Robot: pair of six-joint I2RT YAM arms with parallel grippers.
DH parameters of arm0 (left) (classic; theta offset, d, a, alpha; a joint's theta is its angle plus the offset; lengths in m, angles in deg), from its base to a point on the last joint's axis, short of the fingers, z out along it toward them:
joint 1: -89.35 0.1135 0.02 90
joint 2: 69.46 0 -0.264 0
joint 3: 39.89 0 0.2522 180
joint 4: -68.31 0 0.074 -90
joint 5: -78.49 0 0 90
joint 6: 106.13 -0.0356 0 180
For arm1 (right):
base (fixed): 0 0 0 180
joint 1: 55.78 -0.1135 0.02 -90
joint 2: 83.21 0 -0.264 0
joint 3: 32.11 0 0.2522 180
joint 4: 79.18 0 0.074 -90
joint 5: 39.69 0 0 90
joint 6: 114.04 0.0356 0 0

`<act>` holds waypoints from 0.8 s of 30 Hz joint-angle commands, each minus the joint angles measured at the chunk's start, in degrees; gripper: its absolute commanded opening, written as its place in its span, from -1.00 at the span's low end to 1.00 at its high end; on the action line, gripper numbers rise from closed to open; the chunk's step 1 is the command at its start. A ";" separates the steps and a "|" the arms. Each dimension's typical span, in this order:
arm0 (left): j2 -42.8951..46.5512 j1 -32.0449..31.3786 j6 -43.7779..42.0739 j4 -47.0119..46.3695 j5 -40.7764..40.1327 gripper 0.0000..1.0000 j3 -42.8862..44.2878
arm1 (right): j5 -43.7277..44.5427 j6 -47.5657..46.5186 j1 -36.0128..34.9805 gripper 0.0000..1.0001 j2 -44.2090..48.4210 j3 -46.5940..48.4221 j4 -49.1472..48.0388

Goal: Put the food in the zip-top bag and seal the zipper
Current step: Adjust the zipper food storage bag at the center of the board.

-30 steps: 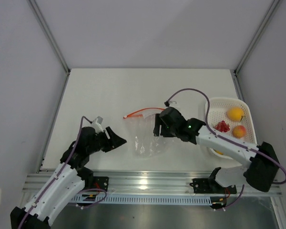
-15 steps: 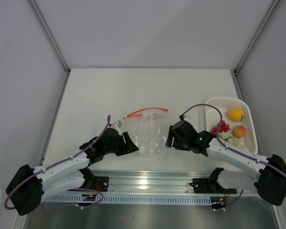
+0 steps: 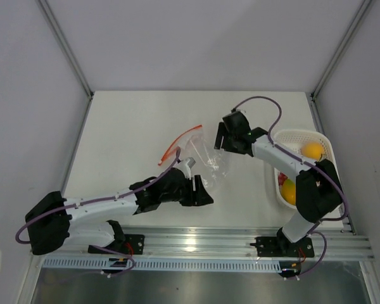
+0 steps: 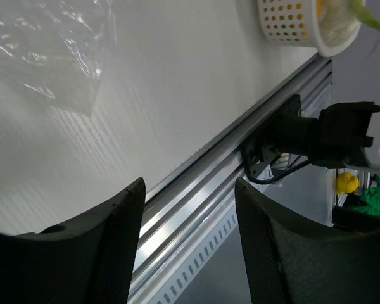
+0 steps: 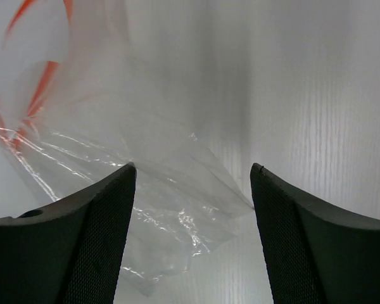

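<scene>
The clear zip-top bag (image 3: 202, 158) lies crumpled on the white table, and its red-orange zipper (image 3: 177, 142) runs slantwise at the bag's far left. My right gripper (image 3: 219, 137) is open just beyond the bag's far right edge; in its wrist view the bag (image 5: 152, 190) and zipper (image 5: 41, 85) lie ahead of the open jaws (image 5: 193, 170). My left gripper (image 3: 203, 194) is open and empty at the bag's near edge; its view shows the open jaws (image 4: 189, 187) and a bag corner (image 4: 44, 50). The food, including an orange fruit (image 3: 313, 151) and a yellow fruit (image 3: 289, 192), sits in the basket.
The white perforated basket (image 3: 304, 135) stands at the right edge of the table, partly covered by my right arm. It also shows in the left wrist view (image 4: 291, 25) with a white-green piece (image 4: 345, 12) in it. The metal rail (image 3: 196, 244) runs along the near edge.
My left arm has stretched right along the bag's near edge. My right arm has swung to the bag's far side. The bag has shifted and its zipper now lies slanted.
</scene>
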 commanded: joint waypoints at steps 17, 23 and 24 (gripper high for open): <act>11.50 34.08 -26.94 16.55 3.79 0.99 12.31 | -6.69 -3.61 -1.91 0.51 23.67 -7.66 2.75; -3.44 38.82 -29.87 18.06 0.69 0.99 18.93 | -8.90 -2.20 -2.62 0.51 36.49 -15.40 5.29; -4.85 39.53 -29.51 17.01 1.48 0.99 18.94 | -8.72 -2.12 -2.62 0.51 38.00 -16.02 5.82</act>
